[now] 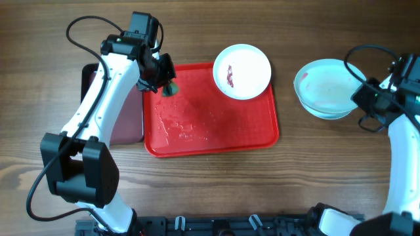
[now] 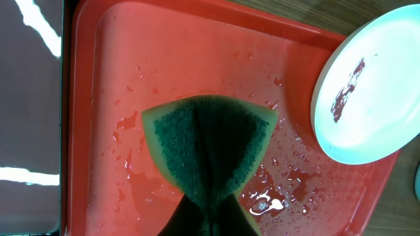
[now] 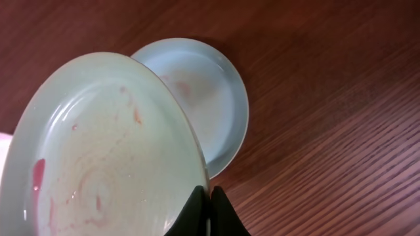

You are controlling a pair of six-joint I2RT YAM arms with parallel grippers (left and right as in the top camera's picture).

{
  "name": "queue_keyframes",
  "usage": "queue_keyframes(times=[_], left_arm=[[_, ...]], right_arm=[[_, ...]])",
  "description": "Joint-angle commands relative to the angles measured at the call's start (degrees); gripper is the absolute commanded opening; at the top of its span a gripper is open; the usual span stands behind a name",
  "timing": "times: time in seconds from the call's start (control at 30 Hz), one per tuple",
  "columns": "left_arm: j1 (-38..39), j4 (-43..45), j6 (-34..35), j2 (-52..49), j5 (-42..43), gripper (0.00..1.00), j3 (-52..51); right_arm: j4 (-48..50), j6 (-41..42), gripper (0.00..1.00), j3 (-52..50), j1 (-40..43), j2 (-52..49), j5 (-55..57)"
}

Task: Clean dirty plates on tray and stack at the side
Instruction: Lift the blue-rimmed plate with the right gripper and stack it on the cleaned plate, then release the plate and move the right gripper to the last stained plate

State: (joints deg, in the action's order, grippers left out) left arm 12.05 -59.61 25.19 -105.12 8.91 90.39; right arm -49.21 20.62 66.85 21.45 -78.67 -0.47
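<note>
Overhead: my left end effector (image 1: 164, 82) clamps the sponge (image 1: 172, 90) over the tray (image 1: 210, 141)'s far-left corner, ready to scrub. The sauced white plate (image 1: 242, 71) sits on the tray's far-right corner.
Left wrist: sponge pinched, tray wet.
Right wrist: my right end effector (image 3: 207, 200) is closed on the blue plate (image 3: 111, 151)'s rim, tilting it over the lower blue plate (image 3: 216, 98) right of the tray, probably to stack it.

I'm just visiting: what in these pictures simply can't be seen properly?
Lower blue plate: overhead and right wrist, mostly covered by the held blue plate.
Maroon tray: overhead, left arm crosses it; left wrist, edge cuts it off.
Red tray under the sponge: left wrist, sponge hides it.
</note>
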Motion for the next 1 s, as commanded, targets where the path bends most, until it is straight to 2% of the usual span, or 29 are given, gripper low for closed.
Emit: queue_keyframes(times=[0.0, 0.27, 0.5, 0.53, 0.57, 0.63, 0.7, 0.83, 0.93, 0.97], left_arm=[[-0.07, -0.04, 0.72, -0.63, 0.42, 0.04, -0.2], [-0.07, 0.0, 0.72, -0.63, 0.2, 0.04, -0.2], [-0.07, 0.0, 0.72, -0.63, 0.22, 0.04, -0.2], [-0.07, 0.0, 0.72, -0.63, 0.22, 0.04, -0.2], [-0.07, 0.0, 0.74, -0.63, 0.22, 0.04, -0.2], [-0.07, 0.0, 0.74, -0.63, 0.24, 0.04, -0.2], [-0.07, 0.02, 0.72, -0.63, 0.22, 0.04, -0.2], [-0.07, 0.15, 0.72, -0.63, 0.22, 0.04, -0.2], [0.0, 0.79, 0.72, -0.63, 0.22, 0.04, -0.2], [0.02, 0.9, 0.72, -0.63, 0.22, 0.04, -0.2]], right_arm=[[2.8, -0.63, 0.04, 0.15, 1.97, -3.61, -1.01], [11.63, 0.46, 0.04, 0.15, 2.8, -15.52, 0.15], [12.35, 0.59, 0.04, 0.15, 2.82, -22.8, 0.83], [12.37, 0.63, 0.08, 0.15, 2.8, -22.99, 0.81], [12.55, 0.61, 0.25, 0.15, 2.8, -22.99, 0.79], [12.66, 0.42, 0.38, 0.33, 2.8, -22.95, 0.28], [12.52, 0.15, 0.4, 0.68, 2.8, -22.77, -1.22], [12.35, -8.02, 0.48, 2.58, 2.03, -21.03, -15.89], [12.37, -20.63, 0.45, 3.34, -2.89, -18.86, -31.47], [12.04, -22.47, 0.43, 3.32, -4.85, -18.75, -32.3]])
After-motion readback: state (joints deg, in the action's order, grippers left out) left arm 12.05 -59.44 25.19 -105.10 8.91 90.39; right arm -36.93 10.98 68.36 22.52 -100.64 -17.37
